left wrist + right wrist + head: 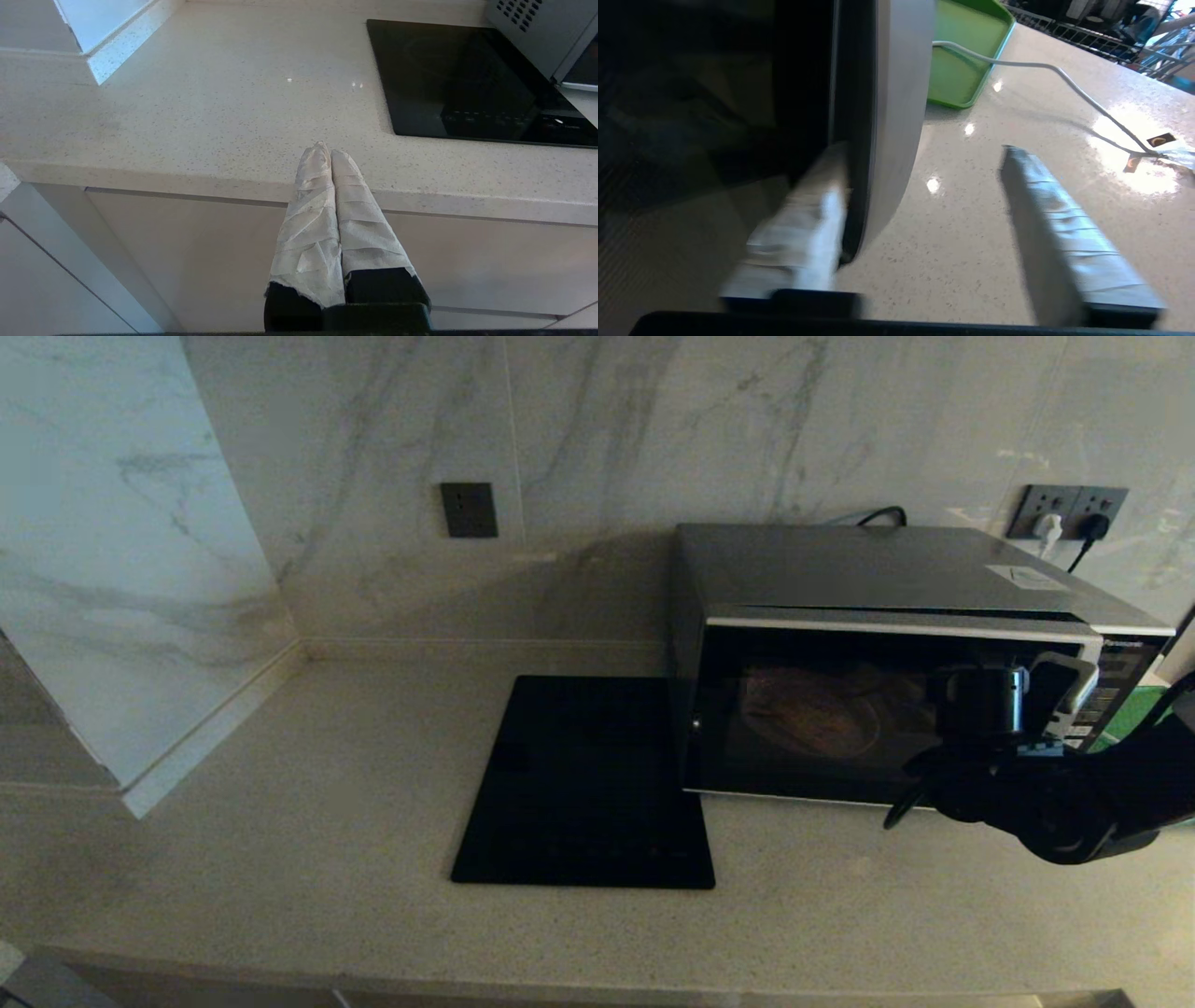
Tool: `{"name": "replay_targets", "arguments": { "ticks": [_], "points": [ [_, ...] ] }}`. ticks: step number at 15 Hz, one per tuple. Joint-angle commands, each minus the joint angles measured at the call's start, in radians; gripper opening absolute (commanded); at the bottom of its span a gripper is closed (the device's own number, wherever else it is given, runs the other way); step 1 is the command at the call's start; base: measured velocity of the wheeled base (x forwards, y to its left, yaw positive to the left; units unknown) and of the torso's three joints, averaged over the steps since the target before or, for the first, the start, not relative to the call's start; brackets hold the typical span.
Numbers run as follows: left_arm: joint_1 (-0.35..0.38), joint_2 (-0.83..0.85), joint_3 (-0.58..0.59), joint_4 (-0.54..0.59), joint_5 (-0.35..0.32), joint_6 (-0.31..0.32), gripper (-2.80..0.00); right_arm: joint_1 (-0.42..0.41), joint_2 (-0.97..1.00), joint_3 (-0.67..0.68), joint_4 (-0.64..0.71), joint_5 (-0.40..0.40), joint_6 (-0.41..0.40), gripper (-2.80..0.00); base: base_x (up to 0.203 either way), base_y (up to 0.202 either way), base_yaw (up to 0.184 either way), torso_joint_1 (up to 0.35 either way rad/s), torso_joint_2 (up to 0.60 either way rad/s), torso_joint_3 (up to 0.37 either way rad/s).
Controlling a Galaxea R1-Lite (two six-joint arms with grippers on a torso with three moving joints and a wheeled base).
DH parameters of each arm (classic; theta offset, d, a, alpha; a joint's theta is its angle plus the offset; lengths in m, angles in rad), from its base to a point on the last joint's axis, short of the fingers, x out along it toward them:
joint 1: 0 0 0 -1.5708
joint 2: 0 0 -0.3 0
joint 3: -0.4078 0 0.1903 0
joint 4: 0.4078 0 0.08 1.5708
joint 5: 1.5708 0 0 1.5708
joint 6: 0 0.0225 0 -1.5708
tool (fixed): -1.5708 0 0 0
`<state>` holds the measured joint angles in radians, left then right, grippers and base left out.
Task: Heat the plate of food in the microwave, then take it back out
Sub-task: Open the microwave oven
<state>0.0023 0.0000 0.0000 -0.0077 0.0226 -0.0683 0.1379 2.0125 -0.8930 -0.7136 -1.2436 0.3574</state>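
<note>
Now right tool (920, 224) spreading wide, one finger (808, 228) hooking behind microwave (896, 653) door edge; finger risking slipping off, door staying shut. Left tool (331, 154) pressed together, idling below tabletop (210, 107) edge.

I see black mat (586, 784) flat on counter (280, 821). Green tray (962, 60) further back, white cable (1064, 79) trailing beside it. Wall sockets (1069, 513) hold plugs; dark switch plate (469, 510) on marble.

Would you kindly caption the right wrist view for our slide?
Right gripper, jaws open, straddles the microwave door's silver edge; green tray behind.
</note>
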Motion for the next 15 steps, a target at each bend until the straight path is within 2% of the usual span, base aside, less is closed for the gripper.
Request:
{"name": "replay_targets", "arguments": {
  "ticks": [1,8,15],
  "points": [
    [-0.001,0.0,0.0,0.0,0.0,-0.001,-2.8,0.003,-0.012,0.025,-0.002,-0.008,0.005,-2.8,0.0,0.0,0.0,0.0,0.0,0.0],
    [0.0,0.001,0.0,0.0,0.0,-0.001,-2.8,0.034,-0.137,0.135,-0.023,-0.007,0.013,-2.8,0.0,0.0,0.0,0.0,0.0,0.0],
    [0.001,0.0,0.0,0.0,0.0,-0.001,-2.8,0.204,-0.396,0.355,-0.023,-0.01,0.011,-2.8,0.0,0.0,0.0,0.0,0.0,0.0]
  ]
}}
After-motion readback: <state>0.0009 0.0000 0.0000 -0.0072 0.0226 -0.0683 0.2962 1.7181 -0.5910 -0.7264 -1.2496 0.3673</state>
